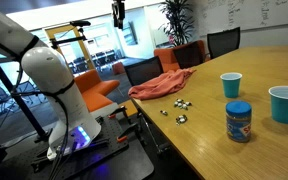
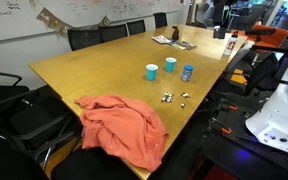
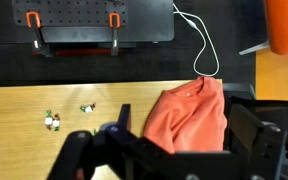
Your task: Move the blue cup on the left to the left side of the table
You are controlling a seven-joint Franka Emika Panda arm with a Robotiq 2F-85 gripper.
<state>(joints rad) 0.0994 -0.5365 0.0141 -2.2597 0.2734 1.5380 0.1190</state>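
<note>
Bright, even overhead office light in both exterior views; a pale sheen lies across the table [image 2: 114, 70]; shadows are soft and short; detail is coarse and grainy throughout; wrist view is dimmer, gripper [image 3: 184, 145] a dark, out-of-focus mass close to the lens.

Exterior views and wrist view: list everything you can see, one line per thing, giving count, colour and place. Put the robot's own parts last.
small tapered blue plastic cup: one, blue, upright on the table
larger, wider blue cup: one, blue, upright on the table
blue-lidded cylindrical jar: one, labelled, near the table edge
crumpled cloth: one, salmon-pink, at the table edge
small objects: several, too small to identify, between cloth and jar
light-brown wooden table: one
office chairs: several, black and orange, around the table
potted plant: one, green, behind the chairs
robot arm: one, white, beside the table
gripper: one, dark, open, empty, above the cloth
</note>
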